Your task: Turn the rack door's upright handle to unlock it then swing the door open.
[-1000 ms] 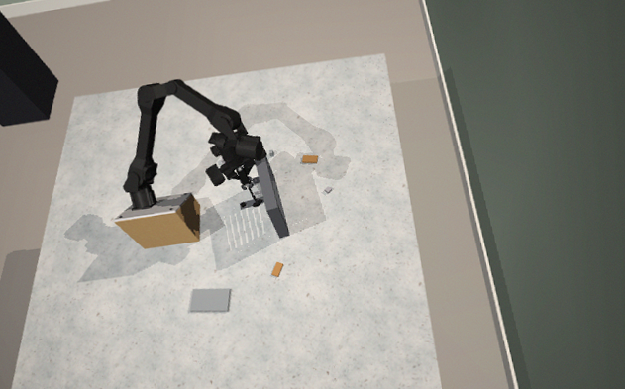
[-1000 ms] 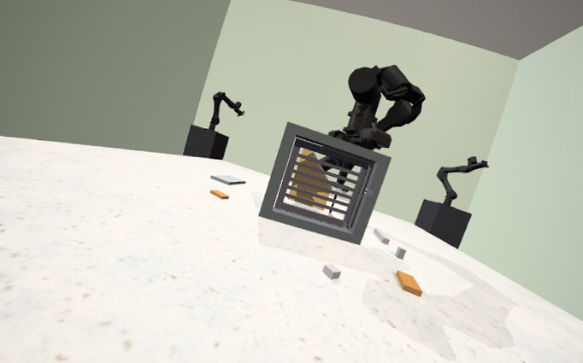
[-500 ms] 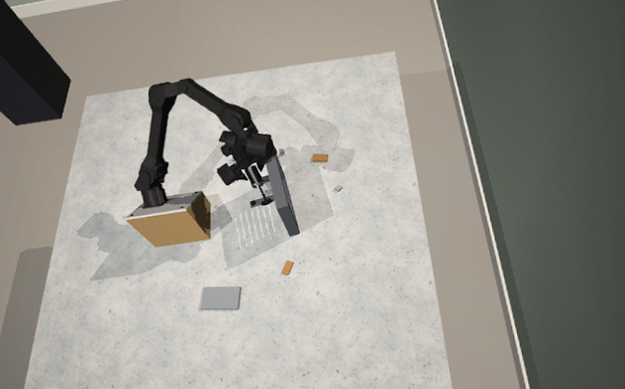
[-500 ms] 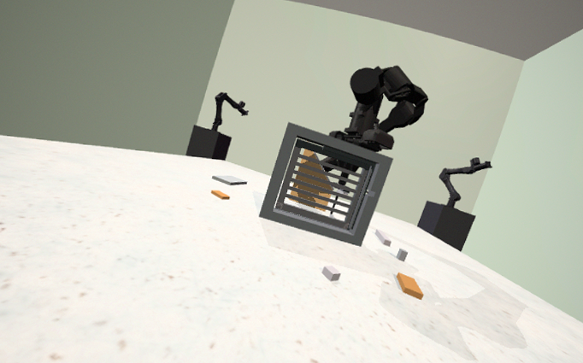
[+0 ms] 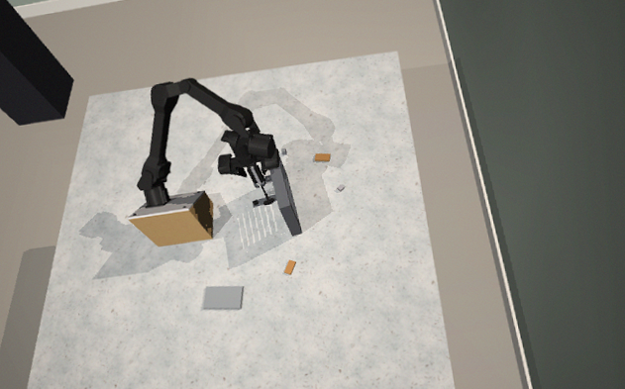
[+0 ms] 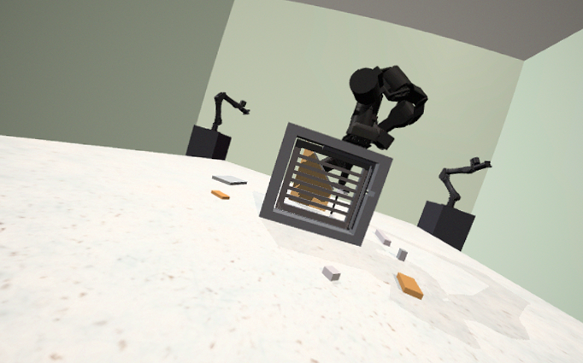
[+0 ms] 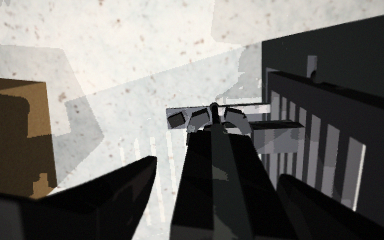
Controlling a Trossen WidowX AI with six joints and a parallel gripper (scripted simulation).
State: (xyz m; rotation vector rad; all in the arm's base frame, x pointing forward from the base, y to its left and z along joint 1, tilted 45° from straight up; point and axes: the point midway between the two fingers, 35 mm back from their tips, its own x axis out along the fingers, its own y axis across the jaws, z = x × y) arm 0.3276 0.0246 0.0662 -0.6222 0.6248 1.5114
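The dark grey rack frame stands upright on the table. Its barred door sits within the frame, shut or nearly shut. The thin dark upright handle stands out on the arm's side, above a flat grey bar. My gripper is open, its fingertips on either side of the handle's top in the wrist view. Whether a fingertip touches the handle cannot be told. The gripper body hides part of the handle and door.
The arm stands on a wooden box. Orange blocks lie behind and beside the rack. Small grey blocks lie near it. A flat grey plate lies farther off.
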